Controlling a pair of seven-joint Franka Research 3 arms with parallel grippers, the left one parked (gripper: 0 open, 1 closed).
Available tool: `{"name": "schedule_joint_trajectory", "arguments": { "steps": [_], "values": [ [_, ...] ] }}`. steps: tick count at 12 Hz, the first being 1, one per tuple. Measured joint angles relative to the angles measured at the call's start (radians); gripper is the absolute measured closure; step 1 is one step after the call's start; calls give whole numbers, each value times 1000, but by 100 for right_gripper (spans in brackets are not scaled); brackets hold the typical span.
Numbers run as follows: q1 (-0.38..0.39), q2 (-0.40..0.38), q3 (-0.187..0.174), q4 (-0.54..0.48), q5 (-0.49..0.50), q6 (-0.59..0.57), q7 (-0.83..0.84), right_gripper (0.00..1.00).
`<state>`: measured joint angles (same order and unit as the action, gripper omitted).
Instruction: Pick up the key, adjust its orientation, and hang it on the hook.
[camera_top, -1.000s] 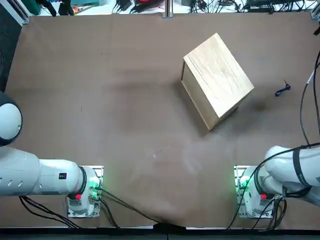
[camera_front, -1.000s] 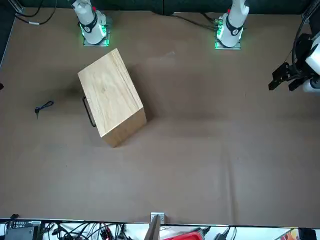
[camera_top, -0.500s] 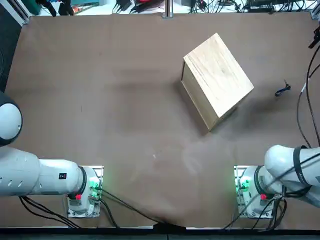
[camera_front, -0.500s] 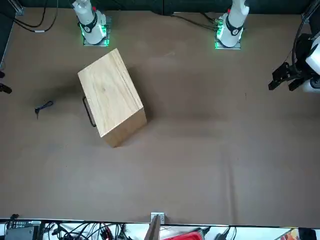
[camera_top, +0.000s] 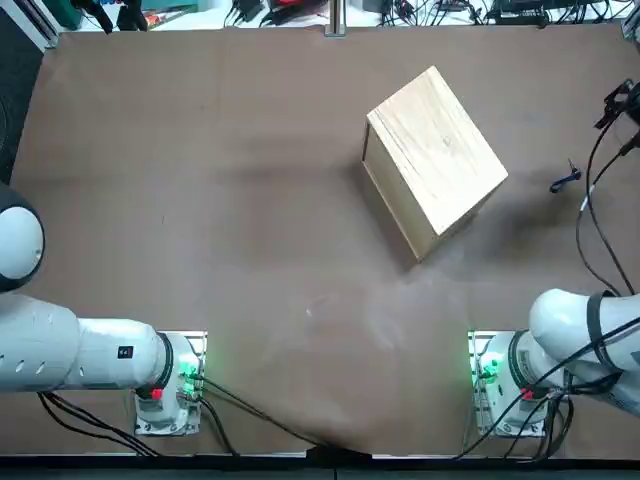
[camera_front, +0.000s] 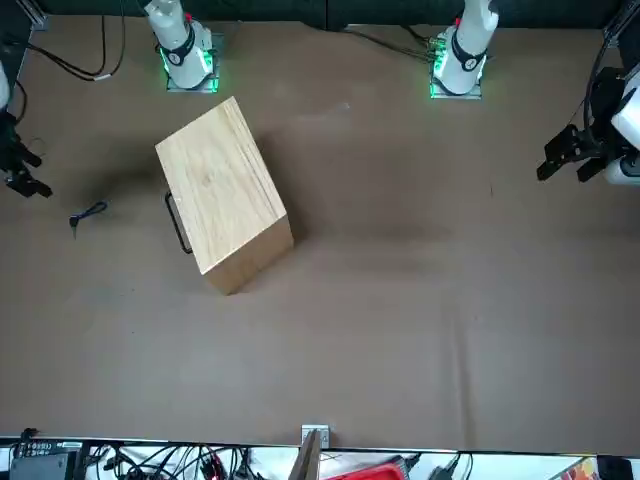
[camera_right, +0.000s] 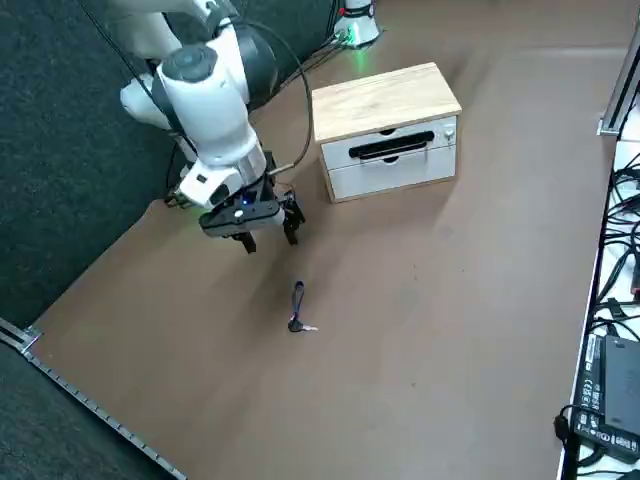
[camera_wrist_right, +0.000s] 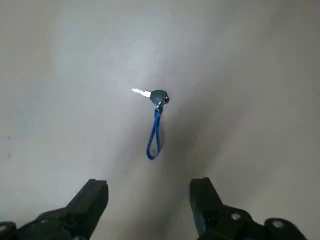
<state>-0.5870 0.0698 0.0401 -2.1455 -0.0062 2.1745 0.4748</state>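
The black two-finger right gripper (camera_right: 268, 240) hung above the brown bench (camera_right: 420, 330), fingers spread apart. Near it, the black-headed key with blue looped strap (camera_right: 296, 322) lay flat on the bench.

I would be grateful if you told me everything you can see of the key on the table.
The key has a dark, rounded head that looks like plastic and a short, bright, metal-looking blade. A small metallic link joins the head to a blue strap, bent into a narrow loop. It lies flat on the table, out to the robot's right of the wooden box, with the strap running off at an angle from the blade. Only the table touches it; the right gripper is above the table, clear of it.
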Motion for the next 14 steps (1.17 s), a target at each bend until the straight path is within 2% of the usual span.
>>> {"name": "schedule_joint_trajectory", "arguments": {
  "steps": [4, 10, 14],
  "values": [
    [0, 17, 2, -90, 0, 129, 43, 0],
    [-1, 125, 2, -150, 1, 319, 107, 0],
    [-1, 188, 2, -154, 1, 387, 154, 0]
  ]
}}
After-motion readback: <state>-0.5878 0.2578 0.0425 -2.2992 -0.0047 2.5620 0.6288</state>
